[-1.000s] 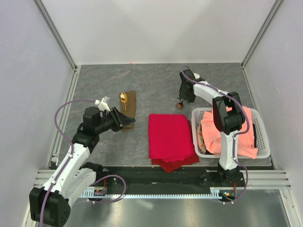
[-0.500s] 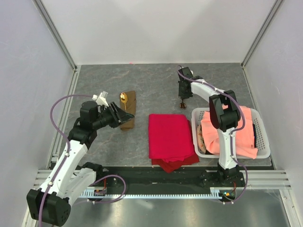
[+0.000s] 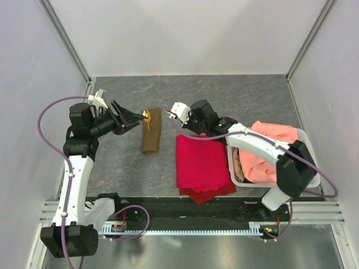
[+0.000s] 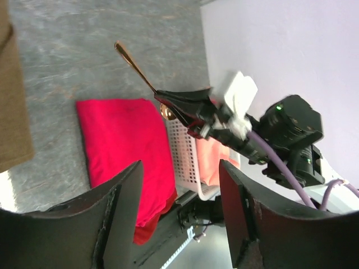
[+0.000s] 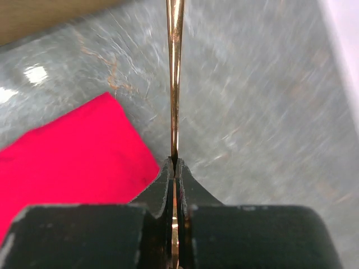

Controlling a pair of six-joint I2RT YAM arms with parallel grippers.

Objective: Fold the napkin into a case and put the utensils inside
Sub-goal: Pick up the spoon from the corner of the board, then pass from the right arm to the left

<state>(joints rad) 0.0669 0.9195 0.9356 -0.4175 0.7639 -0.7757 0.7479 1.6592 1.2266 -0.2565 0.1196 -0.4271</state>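
Olive-brown fabric is seen folded into a narrow case [image 3: 151, 137] laid flat on the grey bench [image 3: 235, 92]. Its long axis runs from 12 to 6 o'clock in the top view. A gold spoon bowl [image 3: 147, 115] is shown at the case's 12 o'clock end; a short stretch of its thin handle is seen over the fabric.

The left gripper [image 3: 136, 119] is held at 9 o'clock of that end and aimed toward 3 o'clock. Its jaws are spread wide, with nothing between them.

The second utensil [image 5: 175, 84] is pinched by the right gripper [image 5: 175, 168], whose fingers are pressed together on the thin gold handle. In the right wrist view the handle is directed straight toward 12 o'clock. In the left wrist view the bowl end is seen at the fingertips, with the free handle tip pointed toward 10 o'clock.

A red cloth [image 3: 202, 159] is spread at 3 o'clock of the case. A white basket [image 3: 233, 165] holding a salmon-orange cloth [image 3: 263, 162] is placed at 3 o'clock of the red cloth.
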